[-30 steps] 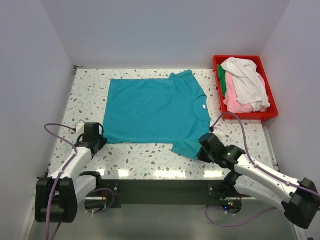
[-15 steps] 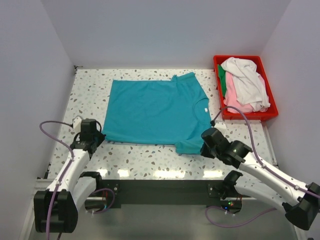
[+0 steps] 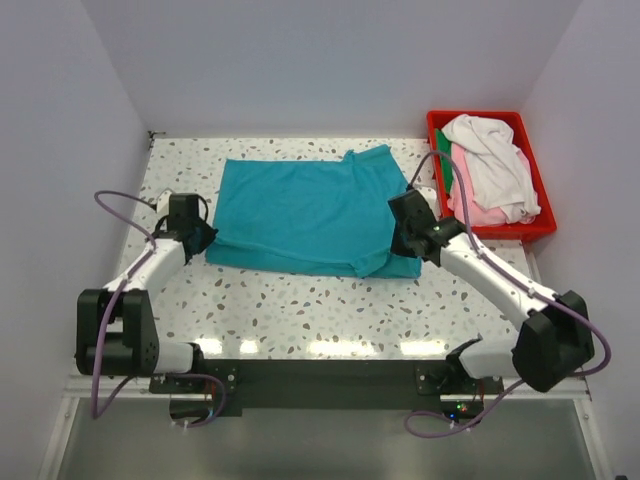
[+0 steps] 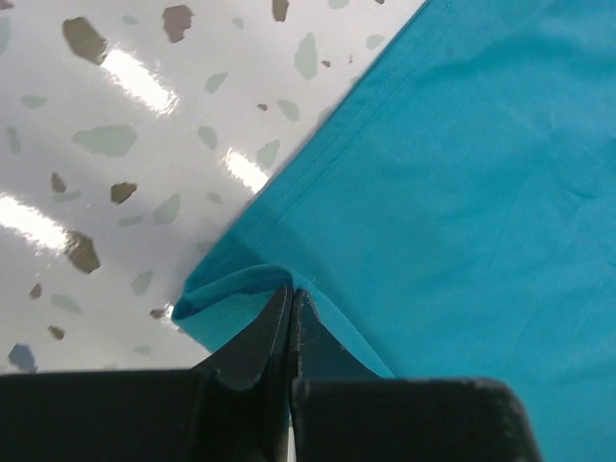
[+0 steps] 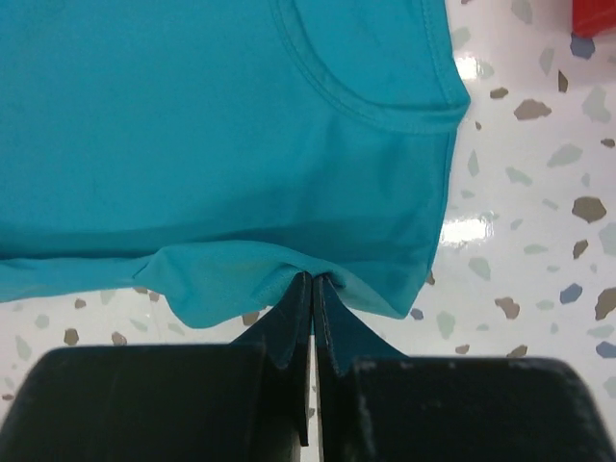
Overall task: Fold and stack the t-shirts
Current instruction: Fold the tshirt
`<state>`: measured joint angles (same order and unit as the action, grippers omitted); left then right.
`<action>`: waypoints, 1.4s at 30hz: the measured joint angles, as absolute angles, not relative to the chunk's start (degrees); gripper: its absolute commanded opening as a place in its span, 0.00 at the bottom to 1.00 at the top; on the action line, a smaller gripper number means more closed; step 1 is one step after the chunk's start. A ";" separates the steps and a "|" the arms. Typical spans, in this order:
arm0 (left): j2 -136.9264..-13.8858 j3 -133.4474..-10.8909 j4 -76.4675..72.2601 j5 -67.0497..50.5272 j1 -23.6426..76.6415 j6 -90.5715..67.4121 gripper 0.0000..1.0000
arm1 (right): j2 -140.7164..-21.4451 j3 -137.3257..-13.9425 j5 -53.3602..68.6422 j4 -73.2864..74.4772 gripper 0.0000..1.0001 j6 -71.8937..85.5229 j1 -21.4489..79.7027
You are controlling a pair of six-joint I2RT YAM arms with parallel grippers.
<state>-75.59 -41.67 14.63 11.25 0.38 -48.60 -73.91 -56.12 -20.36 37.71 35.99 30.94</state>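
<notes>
Found teal t-shirt [image 3: 300, 212] spread flat across the middle of the speckled desk [image 3: 300, 300], near corners pinched up. Noted left fingers [image 4: 252, 348] pressed together on the near-left hem corner, and right fingers [image 5: 289, 332] pressed together on the near-right edge below the collar. Recorded white t-shirt [image 3: 495, 162], pink t-shirt [image 3: 468, 202] and green t-shirt [image 3: 443, 152] heaped in red bin [image 3: 475, 114], far right.

The teal t-shirt [image 3: 300, 205] lies spread on the table [image 3: 300, 300], its near edge lifted at both ends. The white t-shirt [image 3: 492, 160], pink t-shirt [image 3: 472, 207] and dark green t-shirt [image 3: 443, 160] lie crumpled in the red bin [image 3: 500, 234].
</notes>
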 measured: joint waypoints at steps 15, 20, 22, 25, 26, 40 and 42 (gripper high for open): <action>-92.53 -54.96 12.86 10.59 0.38 -48.45 0.00 | -91.24 -69.82 -13.78 31.77 0.00 31.83 22.98; -94.98 -57.67 12.95 10.70 0.38 -48.47 0.00 | -93.93 -72.14 -12.10 31.51 0.00 31.51 21.21; -95.81 -58.61 13.21 10.76 0.38 -48.47 0.00 | -94.67 -72.88 -11.51 31.51 0.00 31.42 20.45; -96.99 -60.16 13.56 10.94 0.38 -48.47 0.00 | -95.70 -74.17 -10.55 31.29 0.00 31.35 19.11; -97.36 -60.69 13.69 11.03 0.38 -48.47 0.00 | -95.98 -74.48 -10.28 31.22 0.00 31.33 18.72; -101.08 -62.65 14.04 11.79 0.38 -48.47 0.00 | -102.48 -78.39 -5.87 28.99 0.00 31.40 15.44; -101.41 -62.98 13.98 11.77 0.38 -48.47 0.00 | -103.13 -78.85 -5.15 28.88 0.00 31.44 15.00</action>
